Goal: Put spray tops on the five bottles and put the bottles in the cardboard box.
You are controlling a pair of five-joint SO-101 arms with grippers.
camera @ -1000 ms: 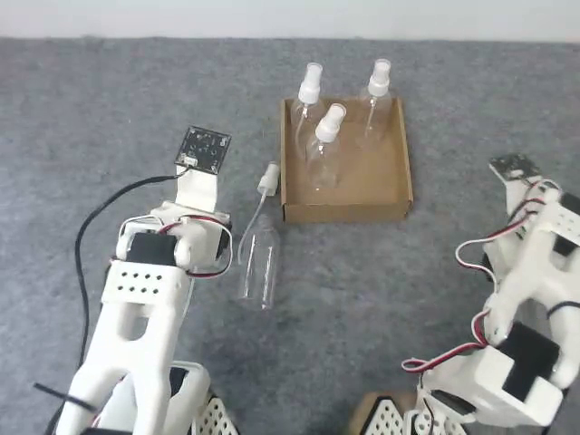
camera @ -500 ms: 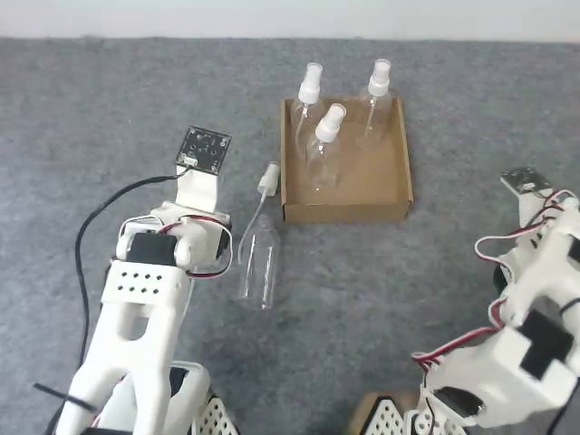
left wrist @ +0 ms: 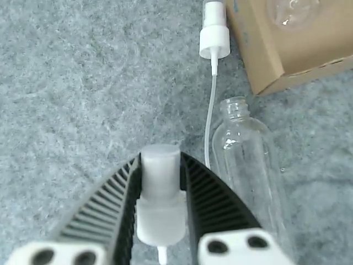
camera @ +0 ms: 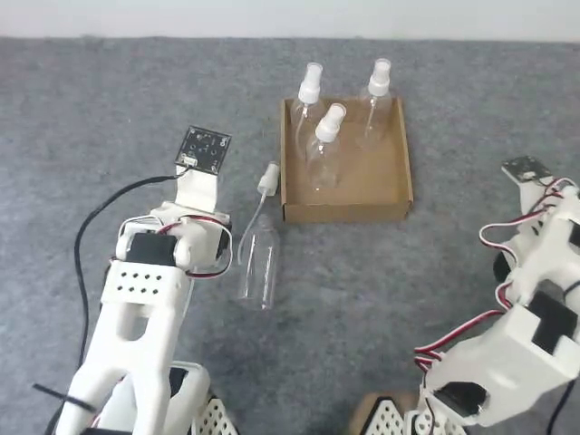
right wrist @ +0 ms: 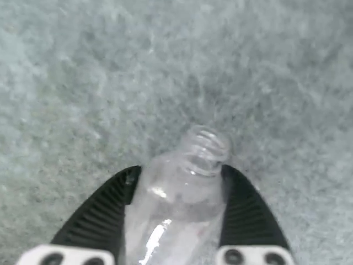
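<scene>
So, a spray top (left wrist: 160, 212) is clamped between the jaws of the left gripper (left wrist: 160, 161), over the grey carpet (left wrist: 66, 83); the jaws of the right gripper (right wrist: 181, 174) are closed on an open bottle (right wrist: 185, 210), its bare neck stuck out past the fingertips. A second bottle (camera: 258, 258), also uncapped, is laid flat on the carpet just beside the box (camera: 344, 212), off its front left corner; a loose top (camera: 268, 178) is laid along the box's left wall, with its tube run down beside that bottle's neck. Three capped ones are stood upright in the box: a front bottle (camera: 324, 156) toward the middle; a back-left bottle (camera: 306, 111) and a back-right bottle (camera: 373, 116) set behind it, near the far wall.
</scene>
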